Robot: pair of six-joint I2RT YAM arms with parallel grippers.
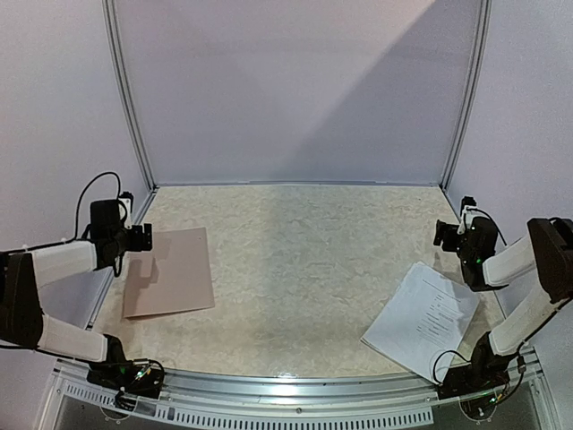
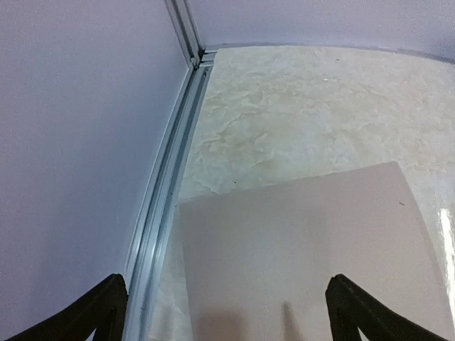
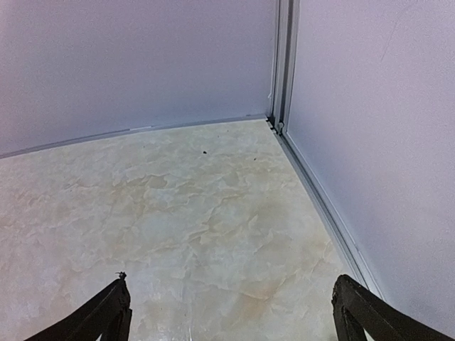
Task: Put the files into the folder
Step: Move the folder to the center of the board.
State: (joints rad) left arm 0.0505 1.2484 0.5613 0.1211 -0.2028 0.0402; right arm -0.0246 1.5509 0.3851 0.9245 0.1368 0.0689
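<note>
The folder (image 1: 170,273) lies shut and flat on the table's left side, a brownish-tan rectangle; the left wrist view shows its far part (image 2: 306,249) beside the wall rail. My left gripper (image 1: 143,237) hovers over the folder's far-left corner, jaws wide open and empty (image 2: 227,284). The files (image 1: 421,318), a thin stack of white printed sheets, lie skewed at the front right, near the right arm's base. My right gripper (image 1: 445,235) hangs above bare table just beyond the files, open and empty (image 3: 231,284). The files do not show in either wrist view.
Pale walls enclose the marble-patterned table (image 1: 313,260) on three sides. Aluminium rails run along the left wall (image 2: 167,185) and the right wall (image 3: 320,199). A metal lip (image 1: 295,387) edges the table's front between the two arm bases.
</note>
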